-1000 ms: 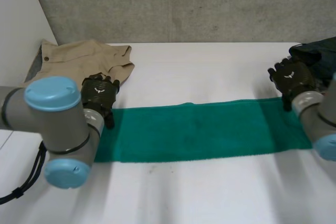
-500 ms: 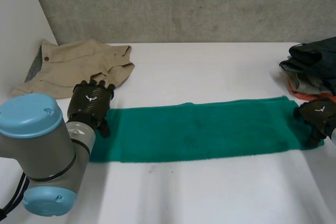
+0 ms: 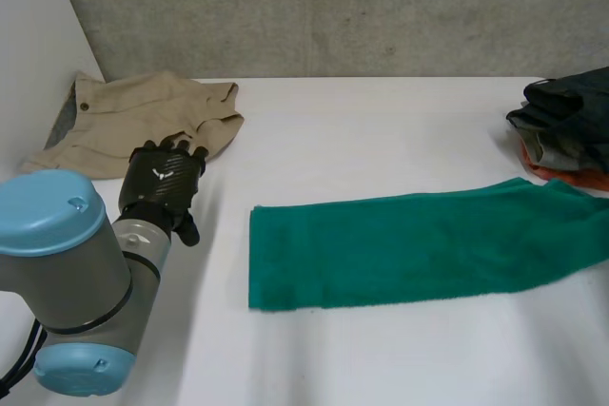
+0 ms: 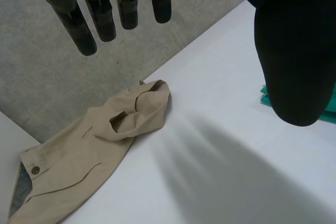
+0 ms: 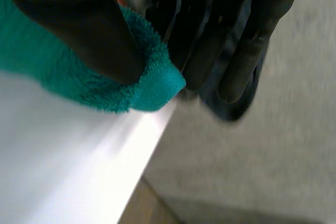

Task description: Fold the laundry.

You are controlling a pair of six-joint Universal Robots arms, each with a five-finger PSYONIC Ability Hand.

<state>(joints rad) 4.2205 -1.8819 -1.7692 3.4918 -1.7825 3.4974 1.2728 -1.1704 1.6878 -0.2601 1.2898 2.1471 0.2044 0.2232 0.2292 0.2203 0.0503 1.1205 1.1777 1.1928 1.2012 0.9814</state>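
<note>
A long green towel (image 3: 409, 244) lies flat across the table, its right end running off at the table's right side. In the right wrist view my right hand (image 5: 73, 24) pinches an end of the towel (image 5: 152, 85) between thumb and fingers, lifted off the table. My left hand (image 3: 164, 183) hovers open over bare table, a short way left of the towel's left end. In the left wrist view its fingers (image 4: 105, 14) are straight and hold nothing, and a bit of towel (image 4: 265, 95) shows beside the thumb.
A beige garment (image 3: 143, 121) lies crumpled at the back left, just beyond my left hand, and shows past its fingertips (image 4: 89, 150). A pile of dark and orange clothes (image 3: 571, 125) sits at the right edge. A grey wall stands behind the table.
My right hand closed on the towel's right end and pulled it right, out of the head view. The towel's left end slid away from my left hand, which stayed open.
</note>
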